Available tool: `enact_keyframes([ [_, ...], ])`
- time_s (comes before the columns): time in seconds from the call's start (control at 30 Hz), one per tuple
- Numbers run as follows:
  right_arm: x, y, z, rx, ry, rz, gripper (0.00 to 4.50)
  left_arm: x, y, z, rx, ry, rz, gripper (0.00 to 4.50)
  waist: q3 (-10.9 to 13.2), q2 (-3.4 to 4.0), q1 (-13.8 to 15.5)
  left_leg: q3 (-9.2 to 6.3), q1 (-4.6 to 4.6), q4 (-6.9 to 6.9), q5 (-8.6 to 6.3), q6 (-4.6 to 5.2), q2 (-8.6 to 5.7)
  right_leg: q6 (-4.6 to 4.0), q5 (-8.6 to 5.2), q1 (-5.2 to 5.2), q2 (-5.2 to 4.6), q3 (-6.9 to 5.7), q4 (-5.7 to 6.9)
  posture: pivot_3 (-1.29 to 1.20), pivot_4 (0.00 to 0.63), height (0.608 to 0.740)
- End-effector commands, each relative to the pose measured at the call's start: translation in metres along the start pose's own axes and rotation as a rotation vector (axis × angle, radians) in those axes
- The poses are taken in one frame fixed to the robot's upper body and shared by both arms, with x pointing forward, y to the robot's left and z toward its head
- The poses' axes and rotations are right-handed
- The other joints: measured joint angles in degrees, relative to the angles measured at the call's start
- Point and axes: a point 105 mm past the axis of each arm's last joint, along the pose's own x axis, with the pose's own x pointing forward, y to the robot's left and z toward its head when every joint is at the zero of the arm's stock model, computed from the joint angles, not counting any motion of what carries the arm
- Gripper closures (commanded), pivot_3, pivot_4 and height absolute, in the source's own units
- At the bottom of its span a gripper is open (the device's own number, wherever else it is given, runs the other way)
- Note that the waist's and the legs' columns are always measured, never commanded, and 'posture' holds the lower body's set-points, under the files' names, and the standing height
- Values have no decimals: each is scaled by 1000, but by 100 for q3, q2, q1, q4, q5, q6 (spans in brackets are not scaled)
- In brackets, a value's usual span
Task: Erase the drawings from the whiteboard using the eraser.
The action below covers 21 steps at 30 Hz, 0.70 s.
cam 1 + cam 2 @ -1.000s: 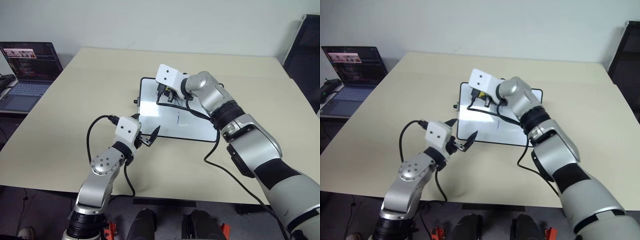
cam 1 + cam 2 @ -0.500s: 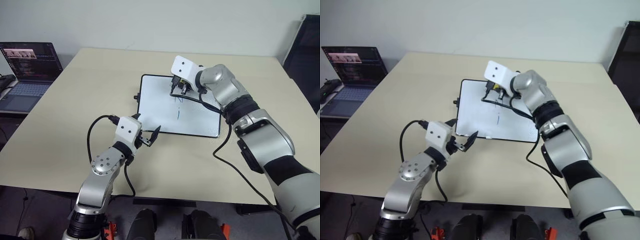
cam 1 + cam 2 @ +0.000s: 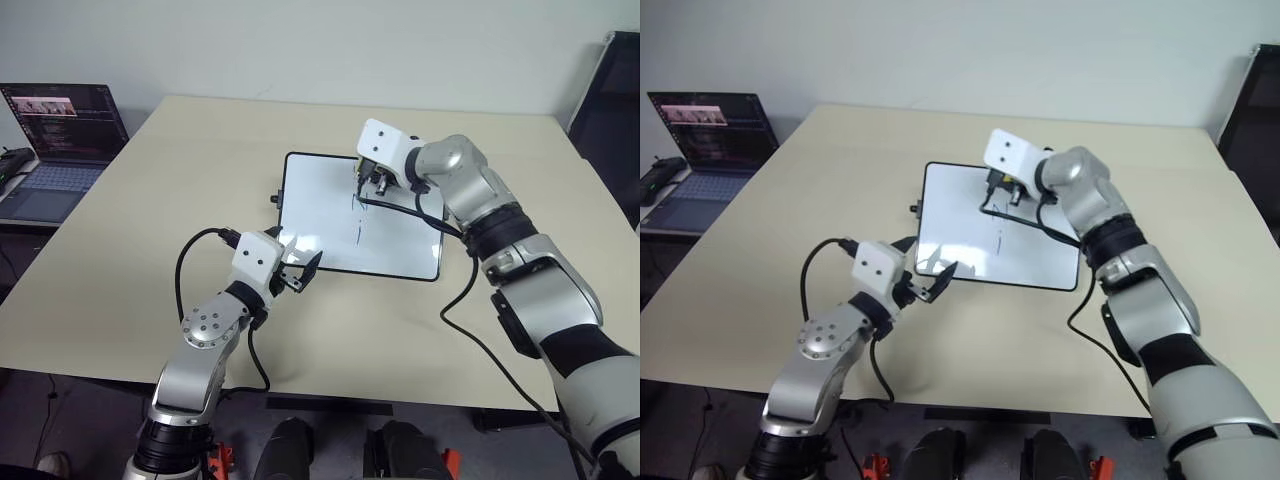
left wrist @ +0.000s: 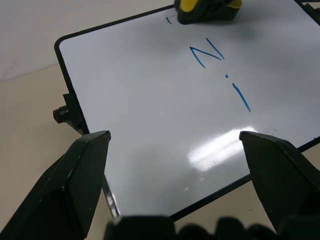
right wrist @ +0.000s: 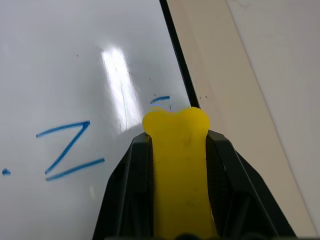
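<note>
The whiteboard (image 3: 320,205) lies flat in the middle of the table. The drawings are thin blue strokes: an "N" (image 4: 206,54) with an "i"-like mark (image 4: 241,96) below it, and a faint blue trace (image 5: 160,99) close to the far frame. My right gripper (image 3: 372,186) is shut on the yellow eraser (image 5: 179,165) and presses it onto the board's far part, just beyond the "N". My left gripper (image 3: 300,270) stands open at the board's near left corner, its fingers (image 4: 92,155) spread above the near edge.
An open laptop (image 3: 60,130) sits on a side desk at the far left. A black chair (image 3: 612,90) stands at the far right. Black cables hang from both wrists. A small black knob (image 4: 62,114) sticks out of the board's left edge.
My right gripper has slid to the right along the far part of the board with the eraser in it. The left arm has kept still.
</note>
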Motion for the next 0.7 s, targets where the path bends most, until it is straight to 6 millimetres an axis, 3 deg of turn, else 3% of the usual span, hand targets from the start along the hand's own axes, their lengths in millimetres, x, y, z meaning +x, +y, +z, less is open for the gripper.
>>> enact_keyframes([
  [0.03, -11, 3, -60, 82, 186, -1, 3416, -2, 4, 10, 24, -40, 16, 0, 0, 0, 16, 0, 16, -1, 0, 0, 0, 0, 0, 19, 0, 0, -6, 0, 150, 740],
  [0.2, -20, 2, -61, 105, 187, -6, 3416, -2, 4, 10, 23, -38, 16, 0, 0, 0, 31, 5, 91, -11, -1, 2, 3, -5, -6, 93, -3, 5, -26, 0, 150, 740],
  [0.53, -52, 13, 5, 238, 24, 34, 3416, -4, 7, 11, 32, -35, 13, 0, 6, 6, 27, 8, 55, -28, -1, 1, 4, -5, -5, 51, -3, 10, -22, 0, 150, 740],
  [0.7, -70, 20, 31, 315, -35, 35, 3416, -4, 8, 11, 34, -34, 12, 0, 7, 7, 26, 8, -67, -33, 0, -1, 7, -8, -5, -81, 0, 9, -10, 0, 150, 740],
])
